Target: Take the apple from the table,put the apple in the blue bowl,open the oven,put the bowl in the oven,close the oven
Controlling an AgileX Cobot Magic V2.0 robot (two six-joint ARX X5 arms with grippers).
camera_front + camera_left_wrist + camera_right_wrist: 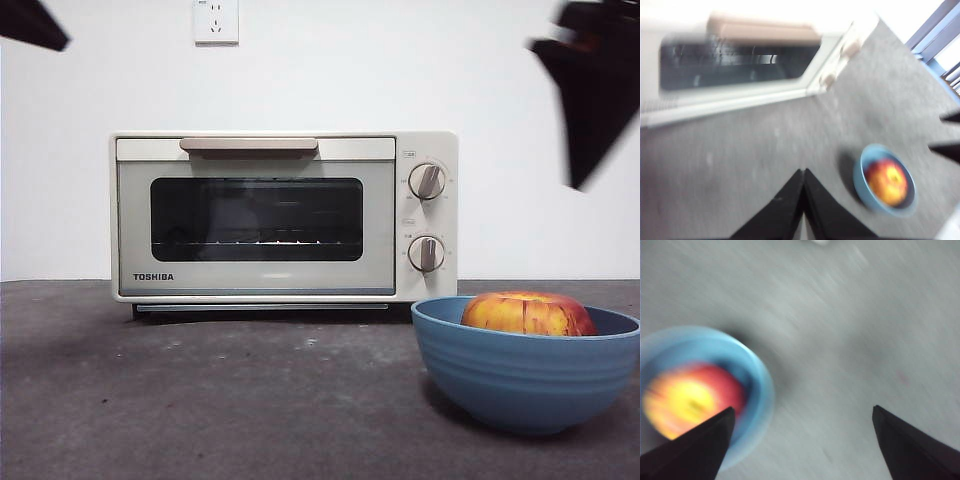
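On the counter [200, 400], the apple [527, 313] already sits in the blue bowl [520, 375] before the shut oven [284, 216], right claw [800, 440] spread wide above, left claw [803, 200] pinched empty, door-opening and loading remain.

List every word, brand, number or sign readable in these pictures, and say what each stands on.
"TOSHIBA": black letters at the lower left of the oven door, front view.
Small labels and dial marks around the two knobs: too small to read.
Wrist views: blurred, no text readable.
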